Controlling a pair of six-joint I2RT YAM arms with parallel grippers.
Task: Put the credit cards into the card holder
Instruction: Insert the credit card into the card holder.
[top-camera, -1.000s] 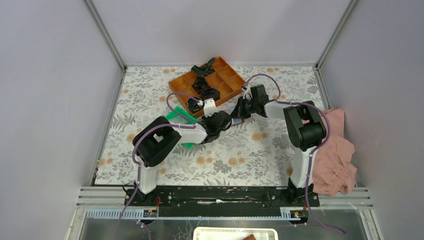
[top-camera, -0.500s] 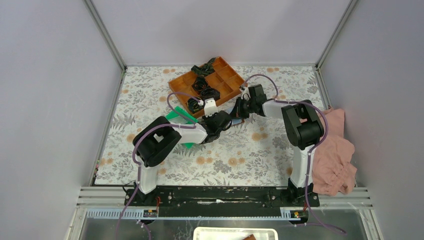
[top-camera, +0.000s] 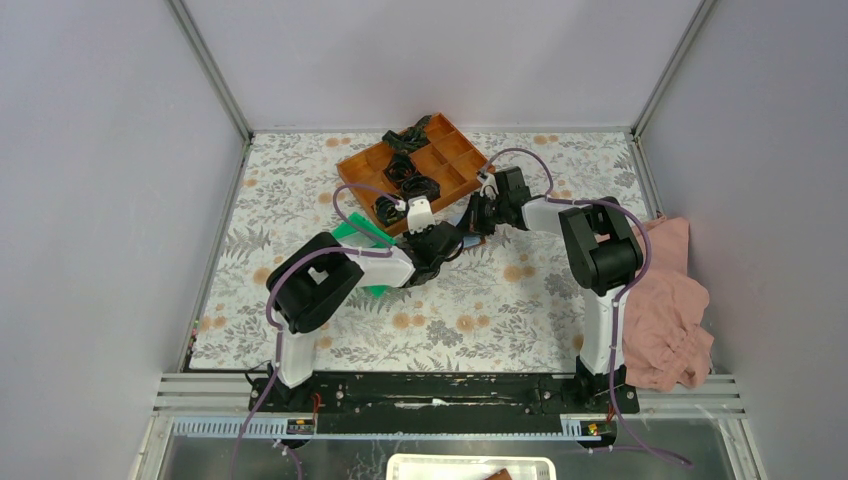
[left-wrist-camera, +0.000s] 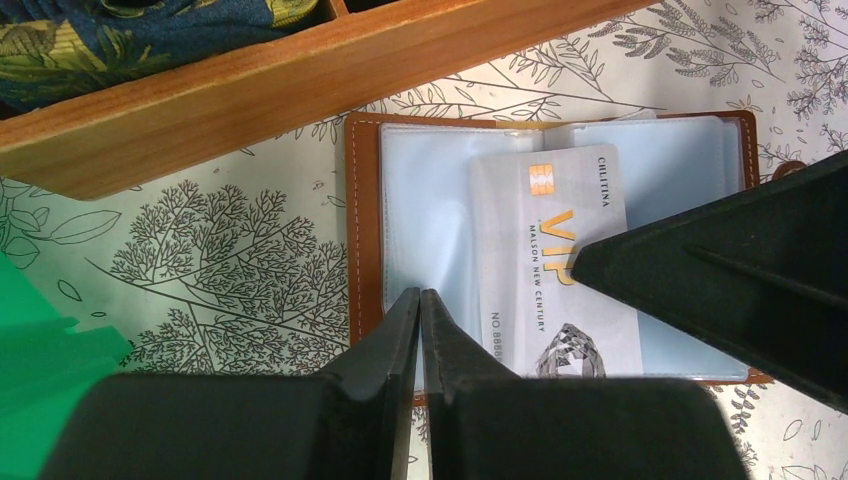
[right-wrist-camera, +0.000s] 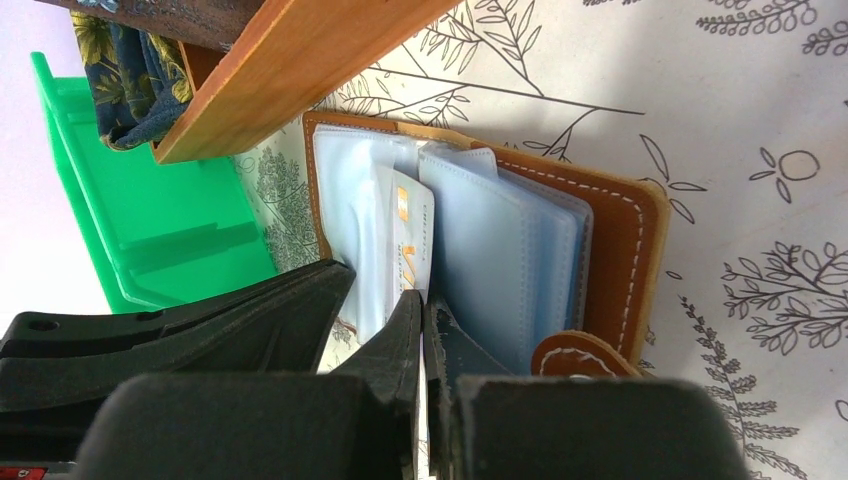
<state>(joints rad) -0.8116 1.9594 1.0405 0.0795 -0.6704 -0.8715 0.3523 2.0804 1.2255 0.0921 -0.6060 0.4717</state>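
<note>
The flower-printed table top (top-camera: 480, 310) runs between plain grey walls. On it the card holder (left-wrist-camera: 352, 220) lies opened flat just beside the long wall of the orange compartment tray (left-wrist-camera: 300, 80), its brown stitched cover underneath and its clear sleeves facing up. In the right wrist view the snap tab (right-wrist-camera: 580, 355) curls over the holder's near edge. One silvery credit card (left-wrist-camera: 545, 270), with a gold chip and gold VIP lettering, lies along the middle of the open pages; I can't tell whether it is inside a sleeve or only resting on one. My right gripper (right-wrist-camera: 422, 305) is fully closed, and its tip sits against the card's long edge. My left gripper (left-wrist-camera: 420, 300) has its jaws drawn nearly together with only a thin slit between them, tips on the clear sleeve of the other page; I can't tell whether they pinch that sleeve. Dark leaf-patterned fabric (left-wrist-camera: 100, 30) fills a tray compartment. A green tray (right-wrist-camera: 170, 210) stands beyond the holder, by the left arm, and a pink cloth (top-camera: 670, 310) is bunched at the table's right edge.
</note>
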